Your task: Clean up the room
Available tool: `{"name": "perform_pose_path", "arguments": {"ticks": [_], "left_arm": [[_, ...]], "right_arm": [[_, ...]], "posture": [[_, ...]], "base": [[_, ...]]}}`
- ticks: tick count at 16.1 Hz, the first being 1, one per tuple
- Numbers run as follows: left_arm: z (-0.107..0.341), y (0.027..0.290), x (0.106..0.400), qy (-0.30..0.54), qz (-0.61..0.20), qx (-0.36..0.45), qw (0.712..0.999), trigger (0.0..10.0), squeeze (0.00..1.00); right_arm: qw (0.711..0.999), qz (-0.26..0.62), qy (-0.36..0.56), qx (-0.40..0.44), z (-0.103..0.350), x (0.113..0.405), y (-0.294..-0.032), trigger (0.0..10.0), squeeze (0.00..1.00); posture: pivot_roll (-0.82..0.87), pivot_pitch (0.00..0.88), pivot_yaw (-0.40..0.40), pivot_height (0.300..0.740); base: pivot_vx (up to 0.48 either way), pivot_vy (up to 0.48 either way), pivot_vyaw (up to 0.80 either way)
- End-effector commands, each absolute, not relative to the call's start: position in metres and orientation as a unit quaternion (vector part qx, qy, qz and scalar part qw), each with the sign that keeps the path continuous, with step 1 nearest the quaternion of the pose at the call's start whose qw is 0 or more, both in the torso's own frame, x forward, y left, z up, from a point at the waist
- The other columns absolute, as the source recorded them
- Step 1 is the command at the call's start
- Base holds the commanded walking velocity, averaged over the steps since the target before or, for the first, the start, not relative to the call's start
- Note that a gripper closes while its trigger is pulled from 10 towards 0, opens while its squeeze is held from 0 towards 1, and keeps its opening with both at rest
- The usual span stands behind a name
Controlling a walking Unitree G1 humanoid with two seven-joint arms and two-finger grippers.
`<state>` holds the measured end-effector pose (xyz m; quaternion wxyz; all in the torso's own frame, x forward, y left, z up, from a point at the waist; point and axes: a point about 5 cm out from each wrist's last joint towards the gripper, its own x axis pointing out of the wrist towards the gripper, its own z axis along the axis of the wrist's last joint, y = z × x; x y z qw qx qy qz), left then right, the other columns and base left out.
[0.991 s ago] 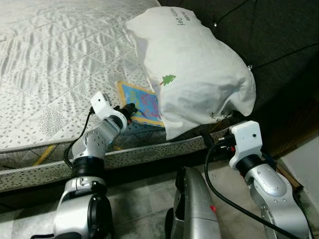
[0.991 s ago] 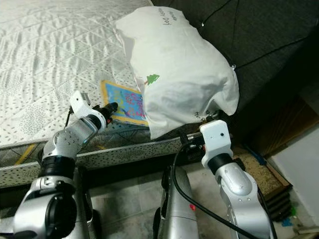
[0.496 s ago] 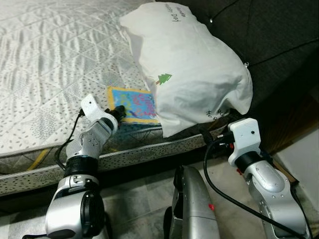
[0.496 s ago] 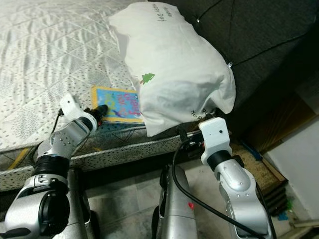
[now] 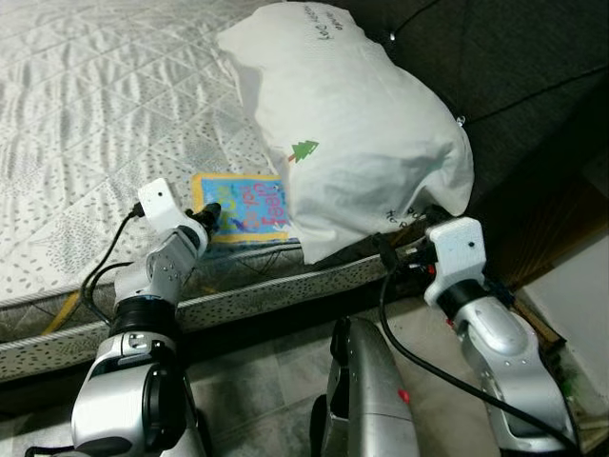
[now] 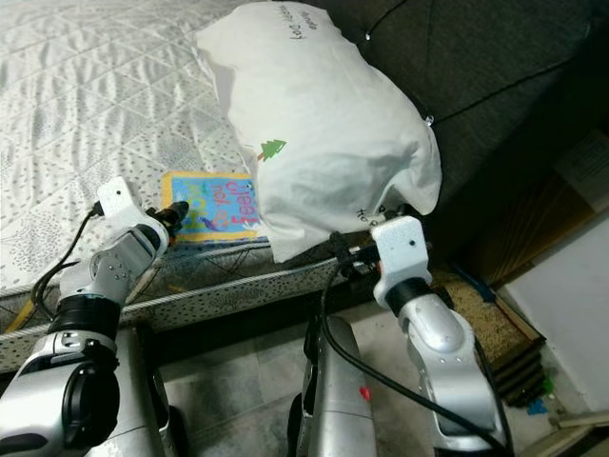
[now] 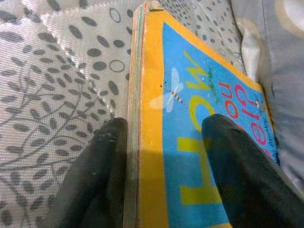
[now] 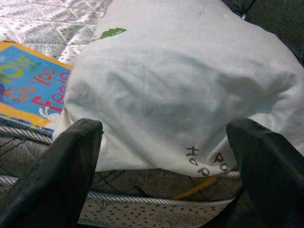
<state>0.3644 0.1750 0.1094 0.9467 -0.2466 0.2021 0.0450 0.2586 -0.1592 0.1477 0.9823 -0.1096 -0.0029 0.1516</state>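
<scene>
Left gripper (image 7: 161, 156) has closed in on the picture book (image 5: 240, 208) since a second ago; earlier its tips were already over the cover, now the wrist view shows one black finger (image 7: 102, 175) down on the mattress (image 5: 86, 143) beside the spine and the other lying on the blue cover. Jaws straddle the book's edge, open, not yet clamped. Camera has also shifted, so part of that change is head motion.

Book lies flat near the mattress edge, its far side tucked under the white pillow (image 5: 352, 133) that leans on the dark headboard (image 5: 514, 67).

Right gripper (image 8: 166, 156) hovers by the mattress edge just below the pillow's lower corner, fingers spread wide, holding nothing.

Risks, my read:
- Lower finger must get under the spine; on soft quilting it may dig in and push the book further under the pillow instead.
- Thin-edge pinch at one corner: book could pivot or slip out on lift.
- Pillow weight on the far side adds drag; pulling could tip the pillow off the bed.
</scene>
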Motion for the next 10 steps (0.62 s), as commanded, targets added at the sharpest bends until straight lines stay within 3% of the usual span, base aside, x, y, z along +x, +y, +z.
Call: {"name": "perform_pose_path", "arguments": {"ticks": [1, 10], "left_arm": [[0.108, 0.168, 0.364, 0.209, 0.035, -0.228, 0.95, 10.0, 1.0], [0.102, 0.154, 0.362, 0.223, 0.015, -0.189, 0.956, 10.0, 1.0]], "right_arm": [[0.983, 0.145, -0.005, -0.11, 0.146, 0.261, -0.16, 10.0, 0.0], [0.988, 0.131, -0.046, -0.071, 0.144, 0.285, -0.135, 10.0, 0.0]], "posture": [[-0.08, 0.057, -0.145, 0.485], [-0.01, 0.0, -0.057, 0.485]], "base": [[0.0, 0.0, 0.0], [0.0, 0.0, 0.0]]}}
